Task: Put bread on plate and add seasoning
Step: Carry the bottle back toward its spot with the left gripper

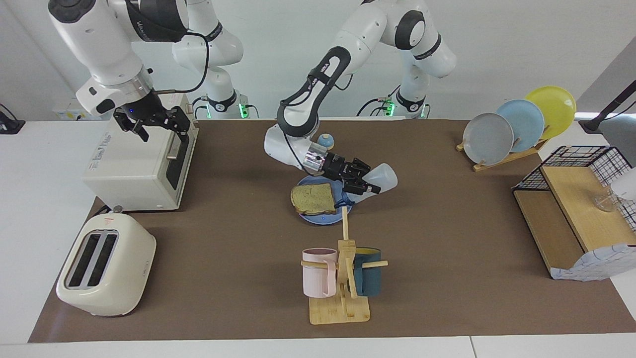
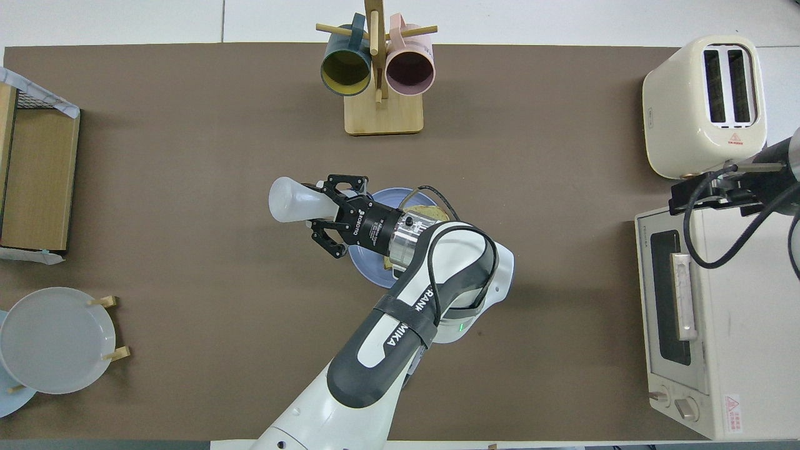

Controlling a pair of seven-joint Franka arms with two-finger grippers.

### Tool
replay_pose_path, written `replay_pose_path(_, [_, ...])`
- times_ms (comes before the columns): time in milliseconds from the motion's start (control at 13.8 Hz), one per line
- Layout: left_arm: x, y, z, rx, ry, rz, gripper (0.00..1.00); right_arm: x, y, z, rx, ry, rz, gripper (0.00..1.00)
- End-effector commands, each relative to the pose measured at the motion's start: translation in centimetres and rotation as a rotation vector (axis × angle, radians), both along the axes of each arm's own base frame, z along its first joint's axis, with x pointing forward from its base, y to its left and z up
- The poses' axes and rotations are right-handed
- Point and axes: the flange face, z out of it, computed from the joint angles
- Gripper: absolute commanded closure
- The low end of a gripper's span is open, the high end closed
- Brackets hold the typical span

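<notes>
Your left gripper (image 1: pixel 365 187) is clamped on the seasoning (image 1: pixel 378 177), a translucent white bottle held up in the air and tipped so that its dark cap (image 1: pixel 344 202) points down at the plate (image 1: pixel 323 217) while its pale base sticks out toward the left arm's end of the table. In the overhead view the same gripper (image 2: pixel 325 211) crosses the plate's edge (image 2: pixel 361 265), with the bottle (image 2: pixel 292 200) jutting past it over the brown mat (image 2: pixel 187 187). You will find the plate near the middle of the mat, and the bread (image 1: pixel 313 198) lies flat on it, covering the part toward the right arm's end of the table; the cap hangs just beside the slice's edge, and whether it touches the plate cannot be told. Your right gripper (image 1: pixel 159 130) waits with its fingers spread wide and nothing in them, over the toaster oven (image 1: pixel 136 166) at the mat's corner closest to the right arm's base. A small blue-domed bell (image 1: pixel 325 140) sits near the mat's robot-side edge, and a mug rack (image 1: pixel 343 278) with two mugs stands by the edge farthest from the robots.
</notes>
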Motion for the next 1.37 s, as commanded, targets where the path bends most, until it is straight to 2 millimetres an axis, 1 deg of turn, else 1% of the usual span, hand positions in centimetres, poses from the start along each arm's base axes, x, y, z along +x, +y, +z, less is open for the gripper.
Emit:
replay_pose_path(0, [0.5,2.9,2.5,-0.143,-0.092,0.103,1.0,-0.4,-0.2,-0.1,0.018,-0.003,-0.018,0.0])
replay_pose_path(145, [2.1,6.3,6.0,-0.299,-0.199,0.205,1.0,-0.4,-0.2,-0.1,0.018,-0.003,-0.018,0.0])
replay_pose_path(217, [2.9,7.8,8.2,-0.392,-0.241,0.248,1.0,-0.4,-0.3,-0.1,0.018,-0.003,-0.02,0.0])
replay_pose_path(289, [4.1,9.7,10.2,-0.489,-0.268,0.293,1.0,-0.4,-0.2,-0.1,0.018,-0.003,-0.017,0.0])
replay_pose_path(361, [5.1,12.6,13.1,-0.647,-0.285,0.352,1.0,-0.4,-0.2,-0.1,0.018,-0.003,-0.017,0.0])
replay_pose_path(434, [5.6,14.9,15.4,-0.77,-0.311,0.384,1.0,-0.4,-0.2,-0.1,0.018,-0.001,-0.017,0.0])
replay_pose_path(506, [6.2,17.4,17.1,-0.892,-0.367,0.439,1.0,-0.4,-0.2,-0.1,0.018,-0.003,-0.018,0.0])
replay_pose_path(578, [6.6,18.9,17.8,-0.998,-0.412,0.491,1.0,-0.4,-0.2,-0.1,0.018,-0.003,-0.018,0.0])
replay_pose_path(723, [7.7,21.8,18.3,-1.233,-0.518,0.588,1.0,-0.4,-0.2,-0.1,0.018,-0.003,-0.017,0.0])
replay_pose_path(795, [8.3,22.9,18.0,-1.37,-0.597,0.632,1.0,-0.4,-0.2,-0.1,0.018,-0.003,-0.018,0.0])
replay_pose_path(867, [8.9,23.9,17.0,-1.472,-0.653,0.66,1.0,-0.4,-0.2,-0.1,0.018,-0.003,-0.017,0.0])
replay_pose_path(939, [9.4,25.3,16.1,-1.555,-0.688,0.651,1.0,-0.4,-0.2,-0.1,0.018,-0.003,-0.018,0.0])
replay_pose_path(1012, [10.0,26.9,15.6,-1.62,-0.717,0.642,1.0,-0.4,-0.2,-0.1,0.018,-0.003,-0.018,0.0])
replay_pose_path(1084, [10.4,28.3,15.3,-1.672,-0.743,0.67,1.0,-0.4,-0.2,-0.1,0.018,-0.003,-0.017,0.0])
replay_pose_path(1156, [10.8,29.1,15.1,-1.736,-0.766,0.703,1.0,-0.4,-0.2,-0.1,0.018,-0.003,-0.018,0.0])
replay_pose_path(1228, [11.0,29.4,14.3,-1.791,-0.782,0.705,1.0,-0.4,-0.2,-0.1,0.018,-0.003,-0.017,0.0])
replay_pose_path(1301, [11.0,29.2,13.3,-1.83,-0.789,0.697,1.0,-0.4,-0.2,-0.1,0.018,-0.003,-0.018,0.0])
